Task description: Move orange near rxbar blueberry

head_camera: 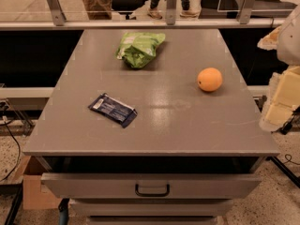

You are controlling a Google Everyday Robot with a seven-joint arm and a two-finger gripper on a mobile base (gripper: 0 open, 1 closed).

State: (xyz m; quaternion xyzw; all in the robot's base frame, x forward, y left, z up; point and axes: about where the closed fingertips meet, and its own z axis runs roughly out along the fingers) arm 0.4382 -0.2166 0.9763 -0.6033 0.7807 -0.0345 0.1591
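The orange is round and bright orange and sits on the right side of the grey table top. The rxbar blueberry is a flat dark blue wrapper with a white end and lies on the left front part of the table, well apart from the orange. My gripper shows as pale blocky parts at the right edge of the view, beyond the table's right edge, to the right of and nearer than the orange. It touches nothing on the table.
A light green snack bag lies at the back middle of the table. A drawer with a black handle stands slightly open below the front edge. A metal rail and people's legs are behind the table. A cardboard box sits on the floor at the left.
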